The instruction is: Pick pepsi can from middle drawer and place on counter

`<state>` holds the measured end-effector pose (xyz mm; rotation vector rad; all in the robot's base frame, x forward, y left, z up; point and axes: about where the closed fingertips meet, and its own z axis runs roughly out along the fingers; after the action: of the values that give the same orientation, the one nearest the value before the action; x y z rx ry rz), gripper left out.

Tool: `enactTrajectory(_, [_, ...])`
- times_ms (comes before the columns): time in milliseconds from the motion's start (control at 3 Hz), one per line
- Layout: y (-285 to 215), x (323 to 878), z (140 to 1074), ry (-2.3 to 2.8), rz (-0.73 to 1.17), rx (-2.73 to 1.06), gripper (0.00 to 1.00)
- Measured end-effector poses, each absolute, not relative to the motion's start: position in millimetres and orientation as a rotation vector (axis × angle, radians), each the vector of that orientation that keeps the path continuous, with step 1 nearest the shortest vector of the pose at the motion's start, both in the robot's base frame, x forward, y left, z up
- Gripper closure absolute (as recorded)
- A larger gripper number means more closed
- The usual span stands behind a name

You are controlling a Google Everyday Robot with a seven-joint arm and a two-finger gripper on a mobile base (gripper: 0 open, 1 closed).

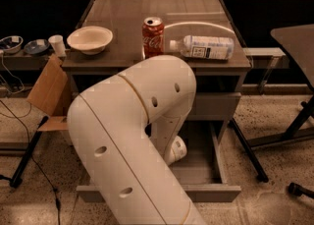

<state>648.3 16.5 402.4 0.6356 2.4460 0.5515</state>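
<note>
Retrieval from the drawer looks to be the step in hand: the robot's bulky white jointed arm [132,135] bends down from the near side into the wide shallow grey metal drawer [216,192], which stands pulled open below the near edge of the grey-brown rectangular worktop [147,8]. A rounded white wrist joint [175,149] shows above the drawer floor, but the gripper lies behind the arm's bulk, so it cannot be told whether it is released, clenched or grasping anything. The small dark blue pepsi can is nowhere to be seen; it is most likely in the part of the drawer that the arm covers. On the worktop a red Coca-Cola can [153,37] stands upright at the middle of the near edge, a clear plastic bottle with a white label [206,47] lies on its side toward the near right corner, and a cream shallow bowl [90,39] sits at the near left corner. The next move calls for a firm hold on the pepsi can, a straight lift clear of the drawer's walls, and a set-down on a bare stretch of worktop, such as the far half, well apart from the red can and the bottle.
</note>
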Motion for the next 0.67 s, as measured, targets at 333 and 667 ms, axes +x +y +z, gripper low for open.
enactTrajectory(333, [13.6,662.6,388.7,2.429,0.538,0.669,0.00])
enactTrajectory(667, [7.0,673.1,381.0,2.405,0.510,0.712,0.00])
